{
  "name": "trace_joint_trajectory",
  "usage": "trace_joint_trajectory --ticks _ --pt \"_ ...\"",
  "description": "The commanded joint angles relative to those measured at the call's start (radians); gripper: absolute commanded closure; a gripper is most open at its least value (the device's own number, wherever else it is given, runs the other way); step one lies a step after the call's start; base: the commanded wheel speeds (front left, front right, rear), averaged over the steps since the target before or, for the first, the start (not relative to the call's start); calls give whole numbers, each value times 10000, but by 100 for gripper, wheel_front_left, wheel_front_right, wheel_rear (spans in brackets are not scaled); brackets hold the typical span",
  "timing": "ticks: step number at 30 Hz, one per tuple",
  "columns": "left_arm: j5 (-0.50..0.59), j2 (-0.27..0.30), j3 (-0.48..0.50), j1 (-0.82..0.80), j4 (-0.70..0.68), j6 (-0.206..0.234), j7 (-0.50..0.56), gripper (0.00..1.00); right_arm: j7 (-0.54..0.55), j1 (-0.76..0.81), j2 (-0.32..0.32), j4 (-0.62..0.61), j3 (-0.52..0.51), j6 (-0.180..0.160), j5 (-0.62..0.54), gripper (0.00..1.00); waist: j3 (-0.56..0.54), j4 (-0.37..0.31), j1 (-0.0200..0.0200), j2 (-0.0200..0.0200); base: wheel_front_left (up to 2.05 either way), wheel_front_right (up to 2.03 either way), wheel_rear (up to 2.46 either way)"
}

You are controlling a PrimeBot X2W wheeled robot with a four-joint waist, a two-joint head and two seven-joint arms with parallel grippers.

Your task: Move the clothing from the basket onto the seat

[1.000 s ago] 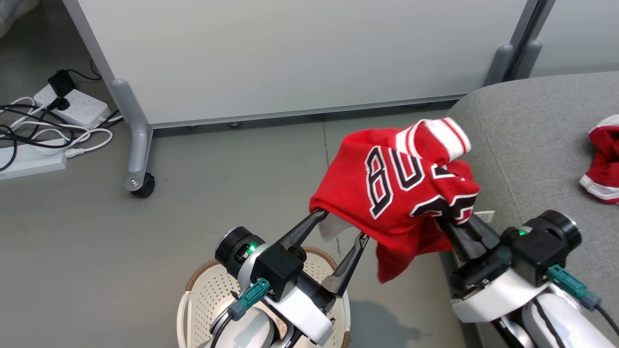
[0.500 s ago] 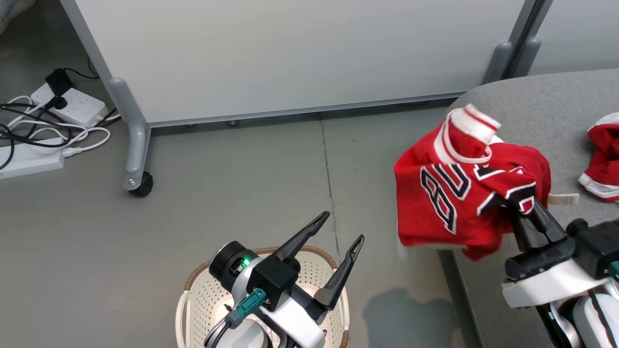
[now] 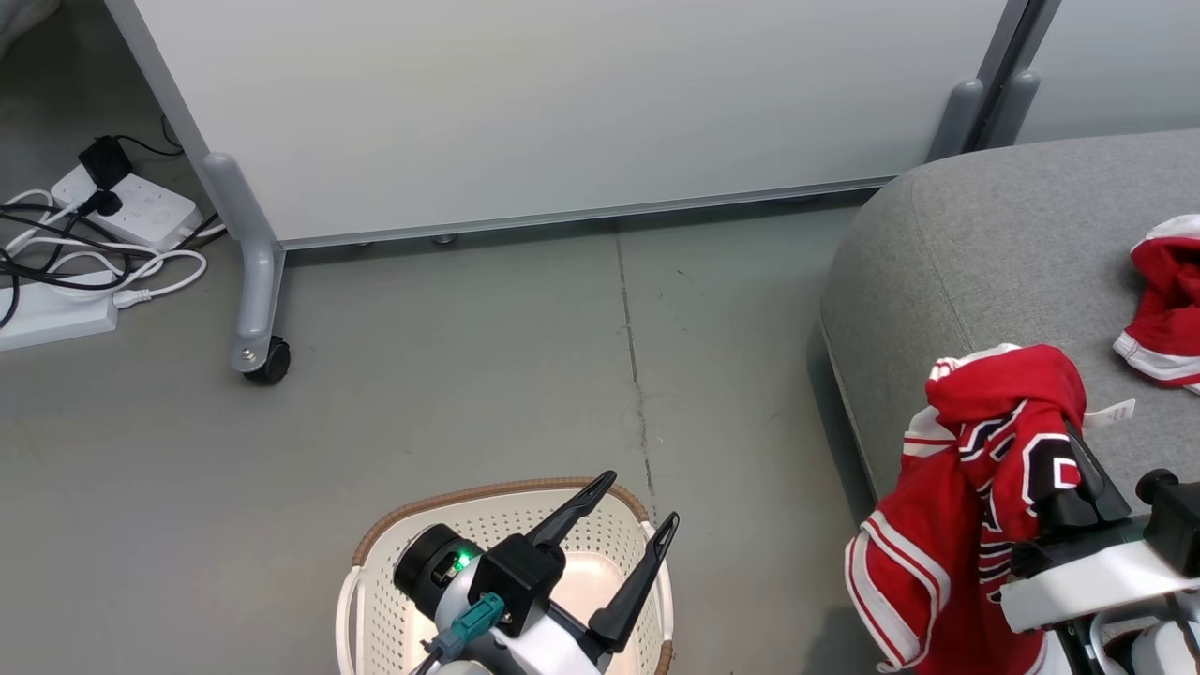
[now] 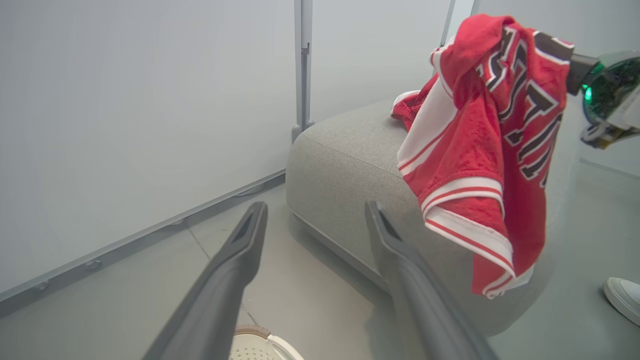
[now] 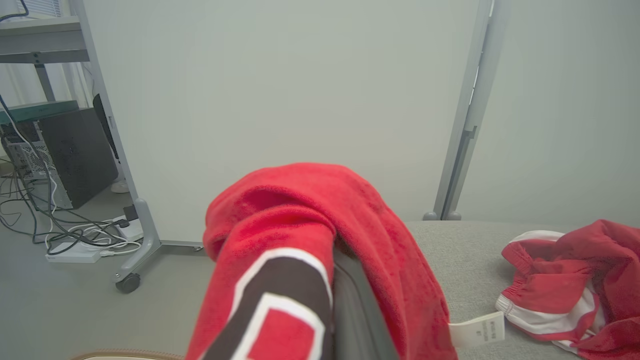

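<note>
Under the left gripper [image 3: 640,499] sits the basket [image 3: 370,600], and what shows of its inside holds no red cloth. That gripper's jaws stand wide apart with nothing between them. A second ago the jersey lay draped across this gripper, stretched between both arms. It has since come free and gone off with the other arm.

To the right of the left jaws, well apart from them, the right gripper [image 3: 1078,473] has its jaws pressed together on a fold of the jersey [image 3: 947,553] near the lettering. The cloth bunches over the fingertips and hangs below the jaws in a long drape. It has travelled from above the floor [image 3: 469,375] to the near edge of the seat [image 3: 984,244]. I cannot tell whether the cloth touches the seat. Most of the drape seems to hang outside the edge.

Beyond the right jaws, a little to their right, the shorts [image 3: 1167,309] already lie on the seat.

So the handover looks done, and one arm carries what seems to be the last garment. Letting go now would likely leave it half off the edge, so the jaws probably need to go further over the seat first.
</note>
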Motion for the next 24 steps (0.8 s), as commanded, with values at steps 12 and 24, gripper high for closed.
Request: trace_joint_trajectory --ticks 12,24 --pt "-56 32 121 188 -1 -93 -16 0 -19 142 84 254 -237 1 142 100 -43 13 0 0 0 0 0" --pt "10 29 176 283 -36 -80 -16 0 -19 7 43 134 -278 1 243 100 30 -337 0 0 0 0 0"
